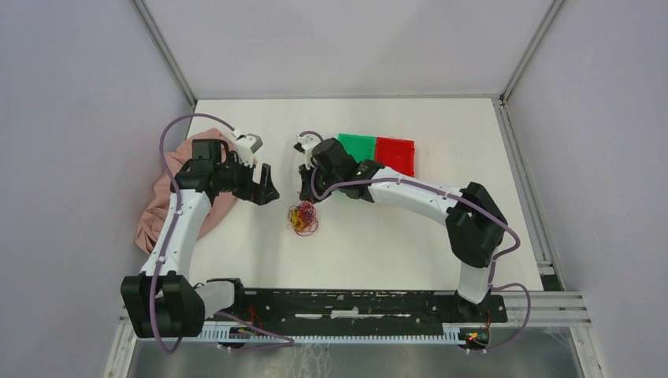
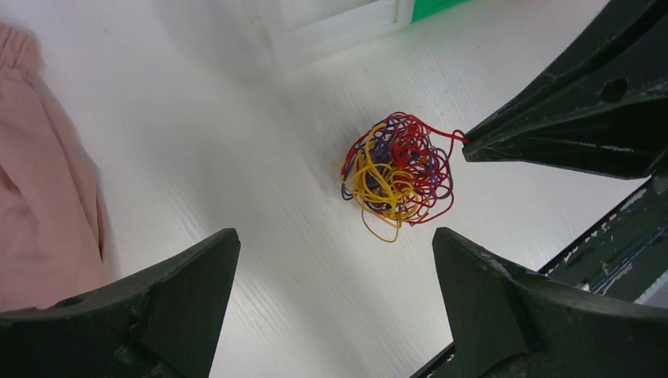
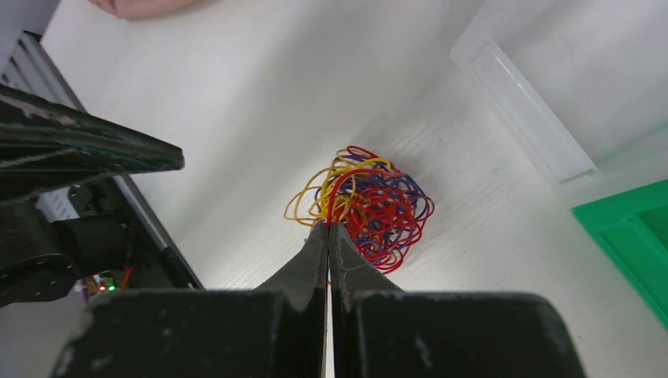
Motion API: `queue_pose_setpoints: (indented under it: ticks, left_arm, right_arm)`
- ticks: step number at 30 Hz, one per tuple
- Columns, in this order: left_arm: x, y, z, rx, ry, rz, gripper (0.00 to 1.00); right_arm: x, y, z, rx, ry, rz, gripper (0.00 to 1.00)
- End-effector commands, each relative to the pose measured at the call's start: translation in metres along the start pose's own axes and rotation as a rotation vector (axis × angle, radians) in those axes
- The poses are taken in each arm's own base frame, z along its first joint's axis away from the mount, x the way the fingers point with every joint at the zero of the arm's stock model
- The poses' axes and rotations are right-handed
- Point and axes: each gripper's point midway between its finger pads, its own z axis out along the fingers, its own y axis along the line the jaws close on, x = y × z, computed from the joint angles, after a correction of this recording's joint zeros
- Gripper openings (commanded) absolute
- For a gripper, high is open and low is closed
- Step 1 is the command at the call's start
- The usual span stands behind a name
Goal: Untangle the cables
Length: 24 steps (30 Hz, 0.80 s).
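Red-yellow-purple ball of cables, right jaws tight on a red strand, left jaws apart.

A robotics laboratory cell: the left arm and right arm, white and black, stood bolted to a black rail at the near edge of a white table, walled in by plain grey panels on aluminium posts. Mauve hoses looped along both, and a small red light glowed beneath the rail.
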Motion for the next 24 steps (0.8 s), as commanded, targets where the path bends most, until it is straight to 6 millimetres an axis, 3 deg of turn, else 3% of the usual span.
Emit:
queue_pose_setpoints:
  ticks: [1, 6, 10, 16, 24]
  left_arm:
    - [-0.007, -0.028, -0.015, 0.128, -0.068, 0.190, 0.99]
    - [-0.016, -0.049, -0.032, 0.192, -0.154, 0.327, 1.00]
    - [-0.023, -0.065, -0.046, 0.225, -0.227, 0.428, 0.89]
    - [-0.032, -0.077, -0.059, 0.241, -0.292, 0.495, 0.82]
    - [-0.037, -0.090, -0.064, 0.267, -0.394, 0.504, 0.65]
  right_arm:
    - [-0.061, 0.053, -0.041, -0.182, -0.166, -0.003, 0.00]
    - [-0.081, 0.086, -0.069, -0.315, -0.197, -0.004, 0.00]
    - [-0.092, 0.107, -0.090, -0.408, -0.216, 0.003, 0.00]
    - [-0.108, 0.133, -0.119, -0.530, -0.256, 0.004, 0.00]
    - [-0.113, 0.152, -0.128, -0.639, -0.244, 0.038, 0.00]
